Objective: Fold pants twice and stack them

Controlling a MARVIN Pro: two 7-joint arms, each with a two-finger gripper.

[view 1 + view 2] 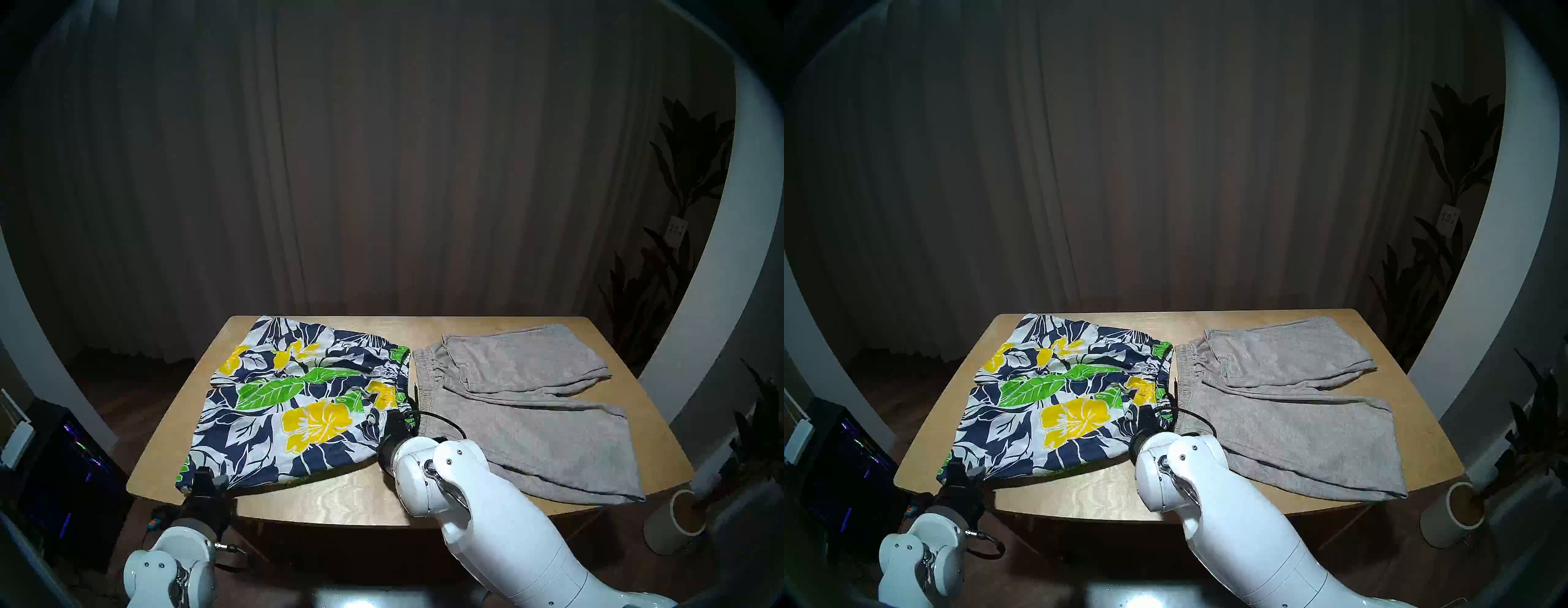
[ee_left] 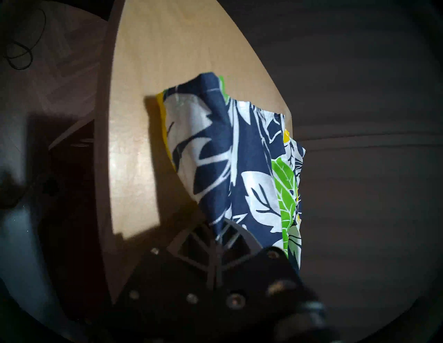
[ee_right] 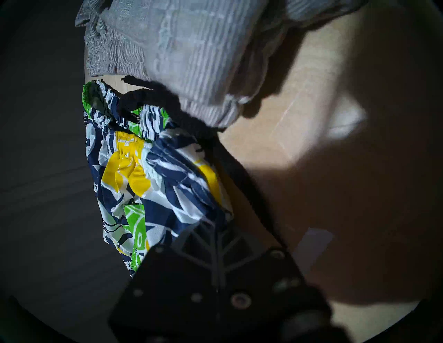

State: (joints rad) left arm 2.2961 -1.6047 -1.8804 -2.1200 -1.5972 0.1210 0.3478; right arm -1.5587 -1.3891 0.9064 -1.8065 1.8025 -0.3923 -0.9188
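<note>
Both jaws pinch the leaf-print shorts (image 1: 292,399): left at near hem corner, right at waistband.

Leaf-print shorts (image 1: 297,403) beside grey shorts (image 1: 530,407)

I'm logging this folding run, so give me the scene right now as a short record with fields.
surface: wooden table
printed shorts: spread flat, left half of table
grey shorts: right half, legs laid out side by side
left gripper: fingers shut on near hem corner of printed shorts
right gripper: fingers shut on near waistband corner of printed shorts
drawstring: black, trailing onto grey shorts
stacking: not yet done
</note>
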